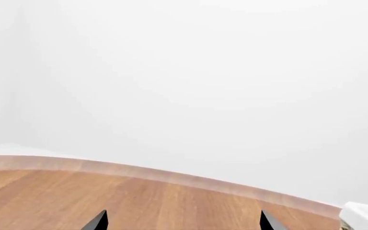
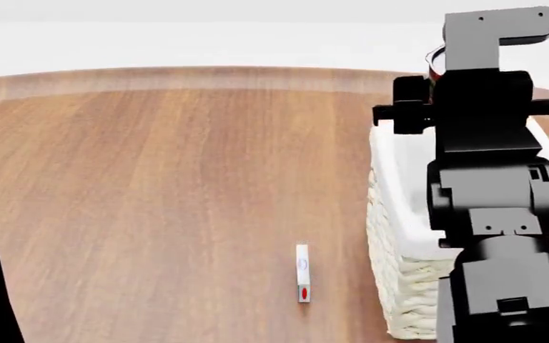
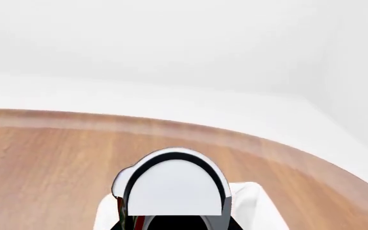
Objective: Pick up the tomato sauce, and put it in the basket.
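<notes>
The tomato sauce [image 3: 174, 184] fills the right wrist view: a can with a silver top and a strip of red and green label at its side. My right gripper [image 3: 178, 223] is shut on it, held above the white liner of the basket [image 3: 256, 207]. In the head view my raised right arm hides most of the cream wicker basket [image 2: 397, 286], and only a red and white sliver of the tomato sauce [image 2: 434, 64] shows beside the wrist. My left gripper [image 1: 185, 223] is open over bare wood with nothing between its fingers.
A small white upright object with a red spot [image 2: 302, 282] stands on the round wooden table [image 2: 160, 179], left of the basket. One corner of the basket [image 1: 366, 214] shows in the left wrist view. The table's far edge [image 2: 208, 75] curves across the back.
</notes>
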You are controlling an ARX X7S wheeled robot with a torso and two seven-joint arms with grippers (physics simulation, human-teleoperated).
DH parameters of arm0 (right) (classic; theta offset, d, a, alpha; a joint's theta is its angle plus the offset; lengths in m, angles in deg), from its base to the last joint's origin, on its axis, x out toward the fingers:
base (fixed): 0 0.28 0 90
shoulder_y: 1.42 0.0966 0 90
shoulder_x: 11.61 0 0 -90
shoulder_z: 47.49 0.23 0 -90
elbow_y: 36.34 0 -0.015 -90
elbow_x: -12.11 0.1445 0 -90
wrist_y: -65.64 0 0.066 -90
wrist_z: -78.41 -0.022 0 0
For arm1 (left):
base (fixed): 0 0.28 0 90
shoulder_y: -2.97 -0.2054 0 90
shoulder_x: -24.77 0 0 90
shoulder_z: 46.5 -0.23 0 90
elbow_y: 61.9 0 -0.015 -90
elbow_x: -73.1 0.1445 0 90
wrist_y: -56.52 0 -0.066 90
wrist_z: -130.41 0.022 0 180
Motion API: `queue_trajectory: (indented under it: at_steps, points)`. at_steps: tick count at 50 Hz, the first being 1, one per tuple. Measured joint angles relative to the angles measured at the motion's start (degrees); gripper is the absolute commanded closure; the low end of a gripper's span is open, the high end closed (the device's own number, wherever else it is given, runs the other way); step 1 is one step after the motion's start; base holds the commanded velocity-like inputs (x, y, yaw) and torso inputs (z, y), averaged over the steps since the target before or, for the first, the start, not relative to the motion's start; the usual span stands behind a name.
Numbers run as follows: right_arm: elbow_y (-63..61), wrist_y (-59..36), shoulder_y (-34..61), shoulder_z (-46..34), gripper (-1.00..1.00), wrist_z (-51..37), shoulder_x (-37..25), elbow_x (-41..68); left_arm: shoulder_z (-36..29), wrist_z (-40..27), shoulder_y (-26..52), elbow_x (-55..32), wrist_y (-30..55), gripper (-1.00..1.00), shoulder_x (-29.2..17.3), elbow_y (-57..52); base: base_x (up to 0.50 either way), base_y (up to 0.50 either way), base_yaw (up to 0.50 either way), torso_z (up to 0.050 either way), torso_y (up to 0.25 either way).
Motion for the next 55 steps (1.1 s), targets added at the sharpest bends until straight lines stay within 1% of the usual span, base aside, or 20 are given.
queue_trajectory:
  at_steps: [13, 25, 34, 55]
  points:
    - [1.04, -4.51, 0.58, 8.32, 1.0, 1.39, -0.15, -7.52, -0.22, -0.1, -0.01, 0.14, -0.27, -1.0, -0.11, 0.28, 0.0, 0.0, 0.0, 0.0, 0.0]
    - [1.04, -9.34, 1.68, 12.74, 1.0, 1.77, -0.54, -10.87, -0.42, -0.21, 0.03, 0.27, -0.46, -1.0, -0.21, 0.64, 0.0, 0.0, 0.0, 0.0, 0.001]
    - [1.04, -12.33, 1.89, 14.32, 1.0, 2.2, -0.76, -12.12, -0.6, -0.36, 0.21, 0.29, -0.42, -1.0, -0.34, 0.75, 0.0, 0.0, 0.0, 0.0, 0.0]
    - [1.04, -17.79, 1.05, 14.41, 1.0, 3.47, -1.12, -13.11, -0.74, -0.41, 0.17, 0.22, -0.92, -1.0, -0.54, 1.27, 0.0, 0.0, 0.0, 0.0, 0.0]
